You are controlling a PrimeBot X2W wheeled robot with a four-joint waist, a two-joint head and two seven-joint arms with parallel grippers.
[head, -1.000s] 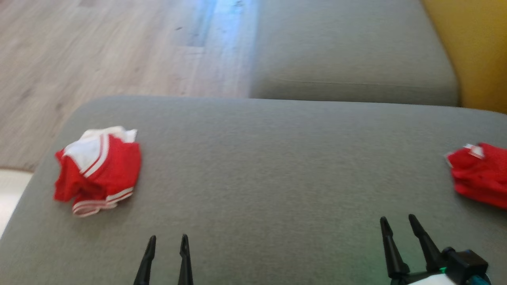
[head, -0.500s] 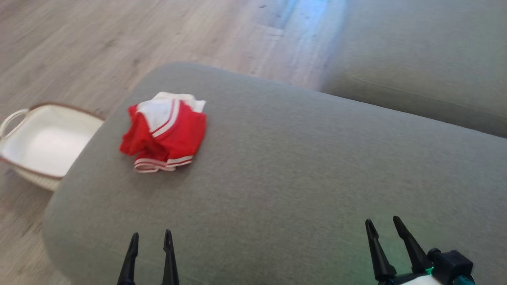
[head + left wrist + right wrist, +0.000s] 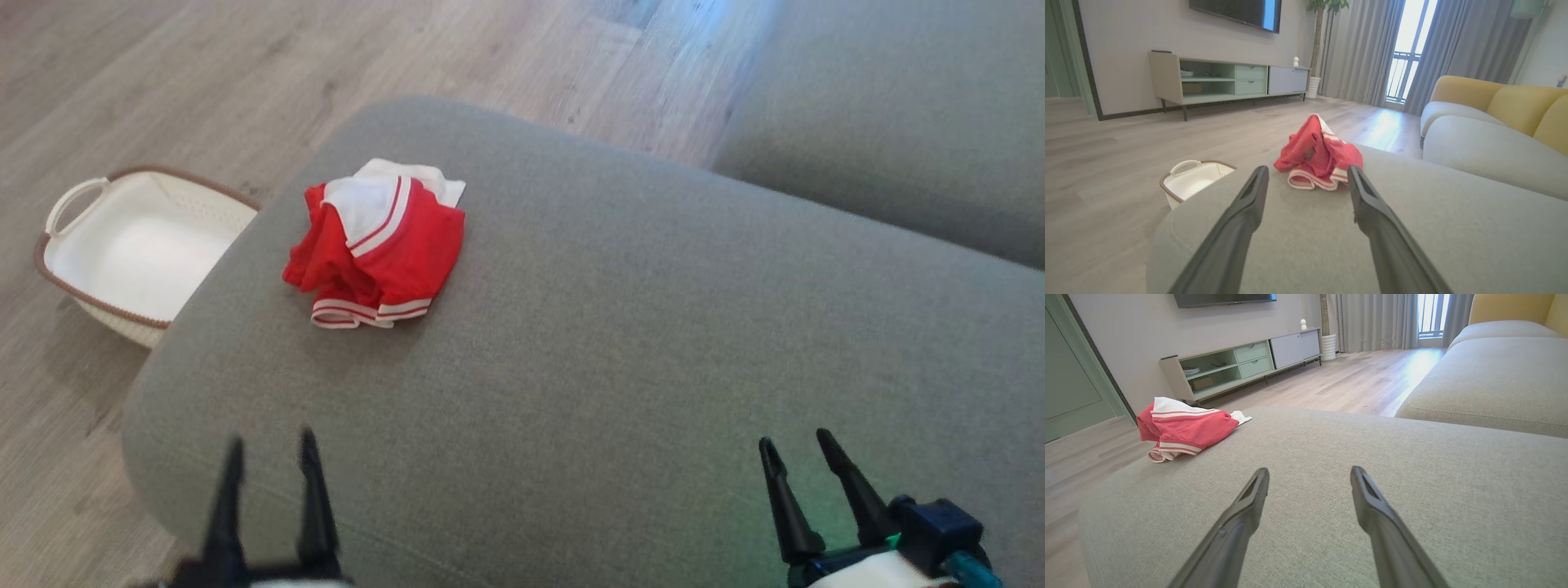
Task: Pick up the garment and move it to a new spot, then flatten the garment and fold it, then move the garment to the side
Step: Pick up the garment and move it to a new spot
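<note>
Garment [image 3: 375,245], red with a white panel and white-striped hems, lies crumpled on the grey sofa cushion [image 3: 620,343], near its far left corner in my head view. Both tools are clear of it. My left tool [image 3: 272,447] hangs over the cushion's near left edge, blurred in the head view, fingers spread apart and empty. In its wrist view the garment sits ahead, framed between the two fingertips, well apart from them. My right tool [image 3: 796,447] is at lower right over the cushion, fingers also apart, gripping nothing, garment far off to its left. White basket [image 3: 122,245] with a brown rim stands on the wood floor [image 3: 163,73] just beside the cushion's left end. A second cushion [image 3: 898,122] lies beyond.
</note>
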